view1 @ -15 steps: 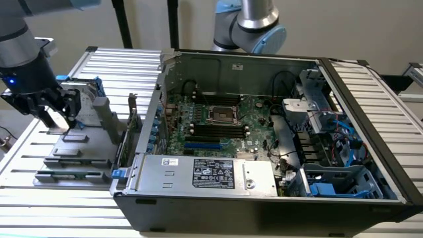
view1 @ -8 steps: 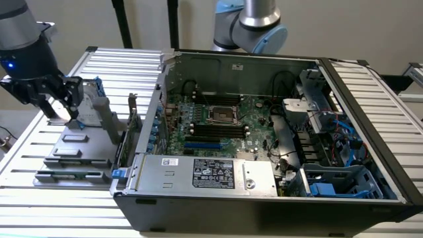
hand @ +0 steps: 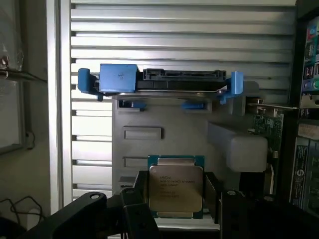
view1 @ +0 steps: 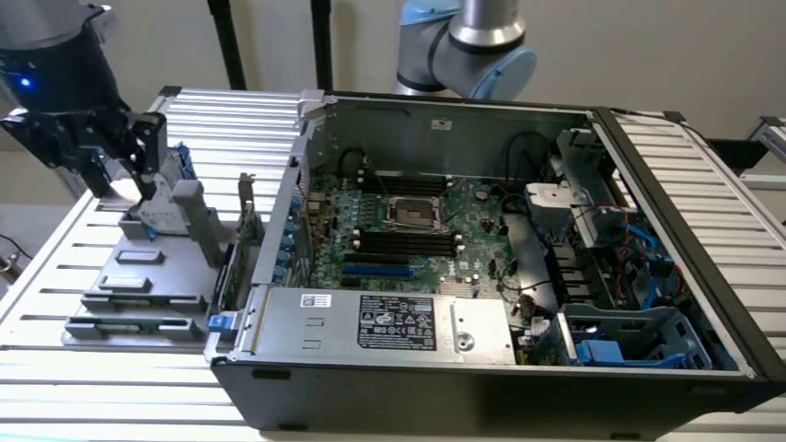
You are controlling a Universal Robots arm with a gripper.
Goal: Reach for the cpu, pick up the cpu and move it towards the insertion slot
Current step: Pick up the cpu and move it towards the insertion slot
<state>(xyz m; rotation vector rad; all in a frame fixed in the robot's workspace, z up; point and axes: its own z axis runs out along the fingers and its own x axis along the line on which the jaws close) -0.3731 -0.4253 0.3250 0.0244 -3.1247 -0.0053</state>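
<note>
Silver-grey metal tops the cpu [hand: 175, 186], a small flat chip pinched at two opposite edges by the gripper [hand: 177, 196], above a grey tray [hand: 164, 124] beside the computer case [view1: 491, 387]. It is probably light, stiff and fragile, and safest held by its edges.

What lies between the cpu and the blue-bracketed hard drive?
In the wrist view, just bare grey fixture plate with two small rectangular outlines, separating cpu from hard drive.
</note>
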